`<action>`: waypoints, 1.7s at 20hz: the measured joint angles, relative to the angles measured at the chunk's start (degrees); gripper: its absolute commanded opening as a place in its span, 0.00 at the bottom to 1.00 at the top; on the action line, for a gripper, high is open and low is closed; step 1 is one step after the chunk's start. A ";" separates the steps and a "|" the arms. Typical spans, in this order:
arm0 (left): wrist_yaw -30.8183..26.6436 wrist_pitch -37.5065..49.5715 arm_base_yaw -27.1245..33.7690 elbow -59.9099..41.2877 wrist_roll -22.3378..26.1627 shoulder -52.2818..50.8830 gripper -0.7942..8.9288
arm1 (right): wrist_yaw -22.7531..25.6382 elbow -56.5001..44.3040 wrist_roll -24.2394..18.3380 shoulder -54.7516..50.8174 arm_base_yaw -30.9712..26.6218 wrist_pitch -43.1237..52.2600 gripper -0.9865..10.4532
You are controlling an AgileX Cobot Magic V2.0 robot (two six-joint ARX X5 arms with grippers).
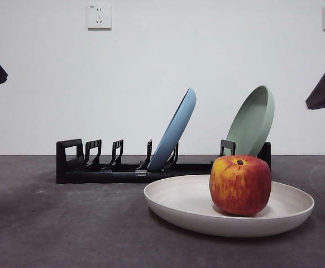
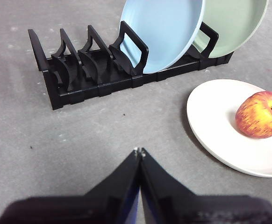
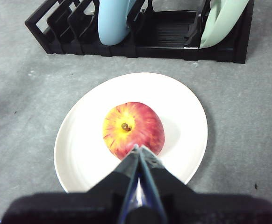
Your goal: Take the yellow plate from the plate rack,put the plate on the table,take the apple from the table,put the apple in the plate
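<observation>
The yellow plate [image 1: 179, 205] lies flat on the table [image 1: 51, 229] in front of the plate rack [image 1: 118, 170]. The apple [image 1: 240, 185] sits in the plate, toward its right side. It also shows in the left wrist view [image 2: 261, 115] and the right wrist view [image 3: 132, 129]. My right gripper [image 3: 138, 149] is shut and empty, raised above the apple and the plate [image 3: 182, 121]. My left gripper [image 2: 139, 152] is shut and empty, raised over bare table left of the plate [image 2: 220, 121]. Both arms show only as dark tips at the front view's upper corners.
A blue plate [image 1: 175, 131] and a pale green plate [image 1: 253, 120] stand tilted in the rack. The rack's left slots [image 2: 70, 65] hold nothing. A white wall with sockets stands behind.
</observation>
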 measured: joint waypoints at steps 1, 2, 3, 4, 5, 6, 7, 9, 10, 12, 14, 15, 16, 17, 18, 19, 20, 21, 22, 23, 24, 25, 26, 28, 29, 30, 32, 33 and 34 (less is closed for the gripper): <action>-0.07 -0.39 0.02 0.00 0.00 -0.24 0.08 | 0.02 0.00 0.00 0.00 0.00 0.00 0.09; -0.07 -1.49 0.11 -0.02 0.00 -1.51 0.08 | 0.00 0.00 0.00 0.00 0.00 0.00 0.09; -0.04 -2.12 0.44 -0.02 0.04 -4.13 0.08 | 0.02 0.00 0.00 0.00 0.00 -0.04 0.09; -0.07 -2.01 1.07 -0.02 0.28 -6.69 0.08 | 0.02 0.00 0.00 0.00 0.00 0.00 0.09; -0.11 -2.19 2.12 -0.02 0.52 -9.51 0.08 | 0.02 0.00 0.00 0.00 0.00 -0.04 0.09; -0.09 -2.21 3.32 -0.02 0.94 -12.04 0.08 | 0.02 0.00 0.00 0.00 0.00 -0.02 0.09; -0.11 -2.16 5.46 -0.02 2.12 -15.10 0.08 | 0.02 0.00 0.00 0.00 0.00 -0.02 0.09; -0.09 -1.97 10.12 -0.11 5.38 -19.06 0.08 | 0.02 0.00 0.00 0.00 0.00 -0.02 0.09; -0.09 -1.64 12.48 -0.66 6.97 -20.61 0.08 | 0.02 0.00 0.00 0.00 0.00 -0.04 0.09; -0.09 -1.33 18.03 -3.69 9.68 -23.67 0.08 | 0.02 0.00 0.00 0.00 0.00 -0.02 0.09; -0.09 0.44 22.14 -7.93 10.64 -26.10 0.08 | 0.02 0.00 0.00 0.00 0.00 -0.02 0.09; -0.07 2.58 23.93 -10.64 10.84 -27.67 0.08 | 0.02 0.00 0.00 0.00 0.00 -0.02 0.09; 0.11 5.16 25.40 -13.22 11.06 -29.00 0.08 | 0.04 0.00 0.00 0.00 0.00 -0.02 0.09; 0.52 7.48 26.64 -15.76 11.10 -30.05 0.08 | 0.04 0.00 0.00 0.00 0.00 -0.02 0.09; 1.49 9.57 27.65 -18.21 11.10 -30.69 0.08 | 0.02 0.00 0.00 0.00 0.00 -0.02 0.09; 2.54 11.34 28.37 -20.39 11.13 -30.91 0.08 | 0.02 0.00 0.00 0.00 0.00 -0.02 0.09; 3.67 11.93 28.85 -22.01 11.13 -30.95 0.08 | 0.02 0.00 0.00 0.00 0.00 -0.02 0.09; 4.46 11.93 29.14 -23.17 11.10 -30.95 0.08 | 0.04 0.00 0.00 0.00 0.00 -0.02 0.09; 4.74 11.93 29.22 -23.98 11.08 -30.95 0.08 | 0.04 0.00 0.00 0.00 0.00 -0.02 0.09; 5.03 12.13 29.24 -24.65 11.08 -30.97 0.08 | 0.02 0.00 0.00 0.00 0.00 -0.02 0.09; 5.38 11.21 29.35 -24.85 11.06 -31.04 0.08 | 0.02 0.00 0.00 0.00 0.00 -0.02 0.09; 5.55 10.40 29.46 -24.85 11.06 -31.06 0.08 | 0.02 0.00 0.00 0.00 0.00 -0.04 0.09; 5.60 9.53 29.46 -24.85 11.06 -31.06 0.08 | 0.04 0.00 0.00 0.00 0.00 -0.02 0.09; 5.68 8.92 29.48 -24.85 10.78 -31.04 0.08 | 0.02 0.00 0.00 0.00 0.00 -0.02 0.09; 5.70 8.94 29.48 -24.85 10.32 -31.06 0.08 | 0.02 0.00 0.00 0.00 0.00 -0.02 0.09; 5.70 8.96 29.48 -24.85 9.88 -31.06 0.08 | 0.04 0.00 0.00 0.00 0.00 -0.02 0.09; 5.70 8.96 29.48 -24.85 9.49 -31.06 0.08 | 0.04 0.00 0.00 0.00 0.00 -0.02 0.09; 5.70 8.96 29.48 -24.85 9.46 -31.06 0.08 | 0.02 0.00 0.00 0.00 0.00 -0.02 0.09; 5.70 8.96 29.48 -24.85 9.44 -31.06 0.08 | 0.02 0.00 0.00 0.00 0.00 -0.02 0.09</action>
